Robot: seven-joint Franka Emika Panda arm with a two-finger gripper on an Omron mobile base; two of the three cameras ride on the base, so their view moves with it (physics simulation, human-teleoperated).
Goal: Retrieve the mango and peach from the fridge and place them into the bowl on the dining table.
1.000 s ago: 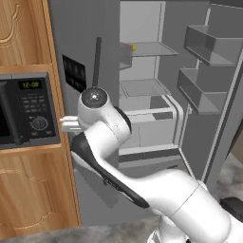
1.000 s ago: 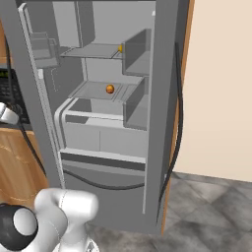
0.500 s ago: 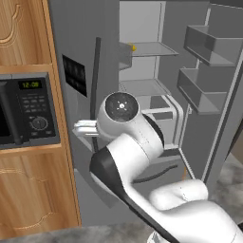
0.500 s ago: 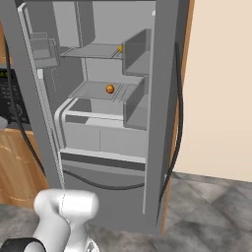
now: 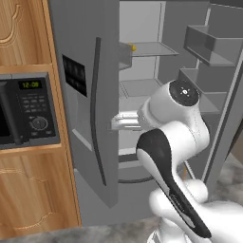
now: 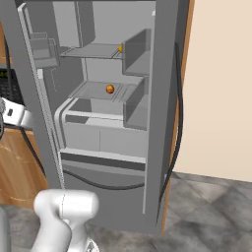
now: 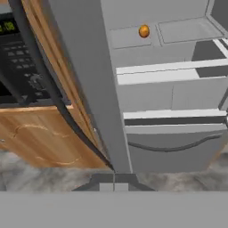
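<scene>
Facing the open fridge (image 5: 142, 71) in the left base view, the white arm (image 5: 175, 142) stood in front of the shelves, a bit of the mango (image 5: 133, 47) showed yellow on the upper shelf, and a microwave (image 5: 26, 111) sat in the wood cabinet to the left. In the right base view the mango (image 6: 120, 48) was at the upper shelf's right end and the peach (image 6: 110, 89) sat on the shelf below it. In the hand view the gripper (image 7: 114, 187) had its two tips pressed together holding nothing, the peach (image 7: 144, 31) lay well ahead on its shelf above the drawers, and the door's dark handle (image 7: 49, 84) ran along the left.
</scene>
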